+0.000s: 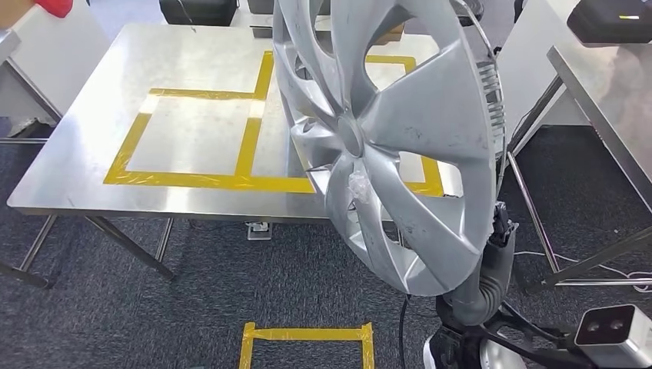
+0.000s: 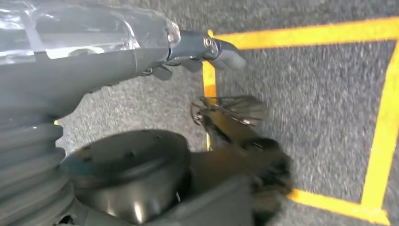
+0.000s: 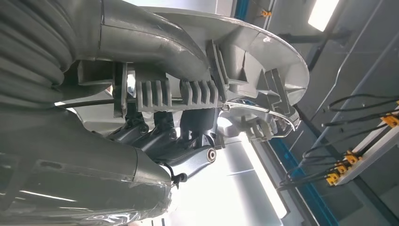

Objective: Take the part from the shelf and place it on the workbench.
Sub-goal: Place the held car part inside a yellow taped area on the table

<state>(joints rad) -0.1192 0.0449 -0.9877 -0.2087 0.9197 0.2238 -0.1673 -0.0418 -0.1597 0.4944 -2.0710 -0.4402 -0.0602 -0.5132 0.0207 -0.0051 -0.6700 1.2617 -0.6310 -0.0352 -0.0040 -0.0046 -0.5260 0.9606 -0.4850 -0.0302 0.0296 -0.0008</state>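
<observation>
The part is a large silver wheel cover [image 1: 400,131], held upright and slightly tilted in front of me; it overlaps the right half of the steel workbench [image 1: 115,100] in the head view. In the right wrist view my right hand [image 3: 179,136] grips the cover's ribbed rim [image 3: 188,92], dark fingers hooked behind it and thumb on the other side. My right forearm [image 1: 492,265] rises to the cover's lower edge. My left hand [image 2: 221,75] hangs over the carpet, holding nothing, thumb [image 2: 221,51] and fingers apart.
Yellow tape [image 1: 200,181] marks rectangles on the workbench top. A second steel table [image 1: 607,92] stands at the right. A yellow tape square [image 1: 307,338] lies on the dark carpet below me. Cables and a white camera box [image 1: 615,330] sit near my lower right.
</observation>
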